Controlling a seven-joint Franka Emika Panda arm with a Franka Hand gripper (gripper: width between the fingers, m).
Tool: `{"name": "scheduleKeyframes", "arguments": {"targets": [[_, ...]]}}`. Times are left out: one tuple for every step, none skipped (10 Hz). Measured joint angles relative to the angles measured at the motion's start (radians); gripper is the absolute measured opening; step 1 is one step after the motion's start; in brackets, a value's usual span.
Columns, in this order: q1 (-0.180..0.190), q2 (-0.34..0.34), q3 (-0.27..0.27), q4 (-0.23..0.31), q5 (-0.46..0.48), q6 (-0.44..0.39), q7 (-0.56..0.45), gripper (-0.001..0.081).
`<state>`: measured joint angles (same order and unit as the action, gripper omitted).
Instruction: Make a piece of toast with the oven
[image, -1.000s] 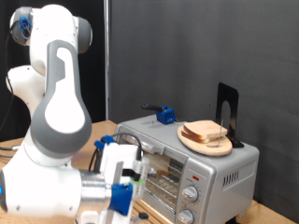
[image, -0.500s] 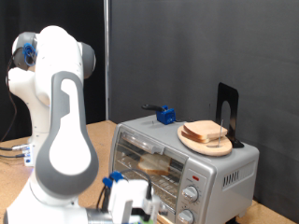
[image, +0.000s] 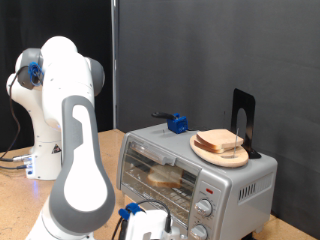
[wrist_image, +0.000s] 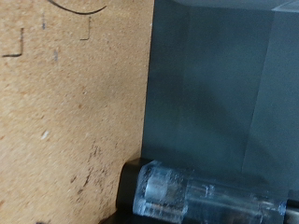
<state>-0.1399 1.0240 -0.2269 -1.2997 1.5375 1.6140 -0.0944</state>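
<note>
No writing is readable on the oven (image: 195, 170) or anywhere else. It stands on a wooden table (image: 15, 185) before a black curtain (image: 230, 55), door shut, the piece of toast (image: 165, 177) lying on its rack inside. My arm folds down low, my gripper (image: 150, 225) at the exterior view's bottom edge before the oven; I cannot tell whether its fingers are open.

The oven (image: 198, 175) is silver, with grey knobs and a glass door showing a pale cream, brown-crusted piece of toast (image: 166, 177) inside. On top sit tan slices on a light wooden plate (image: 220, 152), a blue clip (image: 178, 124) and a black stand (image: 243, 122). The arm (image: 72, 130) is white with blue accents. The bench (wrist_image: 70, 112) is speckled tan.
</note>
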Motion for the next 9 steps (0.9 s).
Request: {"name": "scheduleKeyframes", "arguments": {"targets": [[0.006, 0.0, 0.007, -0.003, -0.002, -0.001, -0.004, 0.0805], [0.016, 0.0, 0.011, -0.007, -0.003, -0.002, -0.011, 0.0805], [0.026, -0.001, 0.013, -0.012, -0.004, -0.004, -0.017, 0.0805], [0.036, -0.005, 0.014, -0.025, -0.009, -0.009, -0.027, 0.0805], [0.047, -0.011, 0.014, -0.044, -0.013, -0.012, -0.047, 0.0805], [0.056, -0.018, 0.014, -0.069, -0.017, -0.012, -0.066, 0.0805], [0.064, -0.03, 0.014, -0.096, -0.017, -0.012, -0.082, 0.0805], [0.07, -0.039, 0.014, -0.117, -0.016, -0.01, -0.097, 0.0805], [0.076, -0.049, 0.014, -0.132, -0.012, -0.004, -0.108, 0.0805]]}}
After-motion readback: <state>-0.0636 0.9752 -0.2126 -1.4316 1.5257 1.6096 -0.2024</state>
